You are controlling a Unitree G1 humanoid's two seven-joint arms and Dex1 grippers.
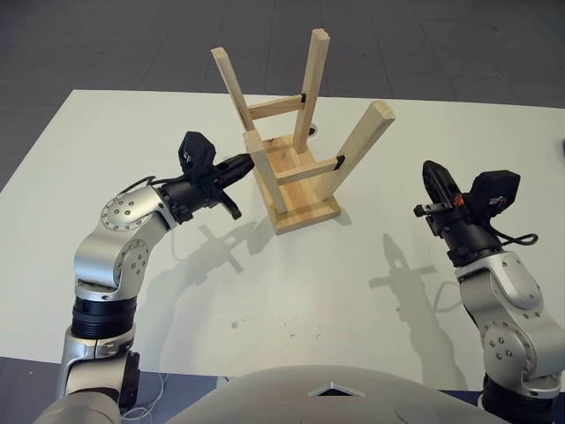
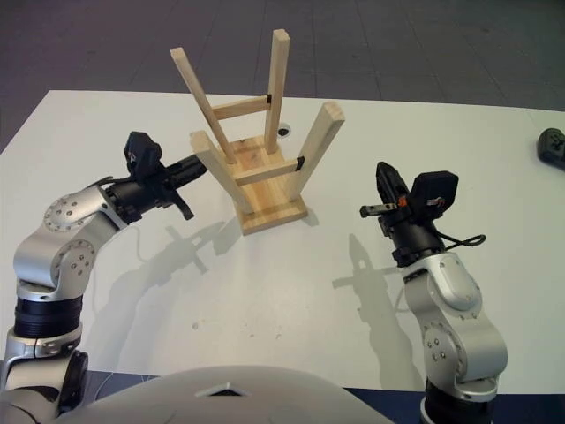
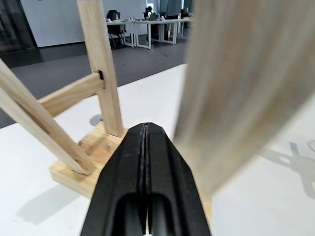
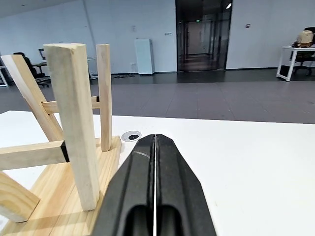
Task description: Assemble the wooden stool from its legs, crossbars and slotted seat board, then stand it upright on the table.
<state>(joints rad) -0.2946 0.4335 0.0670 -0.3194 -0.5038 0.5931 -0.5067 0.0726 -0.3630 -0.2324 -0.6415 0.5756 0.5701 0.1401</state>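
Upside down: pale-wood stool (image 1: 305, 170), sq.-legged

My left arm (image 1: 113, 249) and right arm (image 1: 510, 311): silver-grey rounded housings, joint caps ringed with small dark screws, black collars between segments. Left gripper (image 1: 243, 165), right gripper (image 1: 429, 170): matte black, wedge-shaped. Orange mark (image 1: 458, 200) at my right wrist (too small to make out), thin black cable (image 1: 521, 238) looping beside it.

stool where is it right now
In the head views the stool stands upside down on its seat, mid table, left gripper beside its near leg, right gripper farther off.
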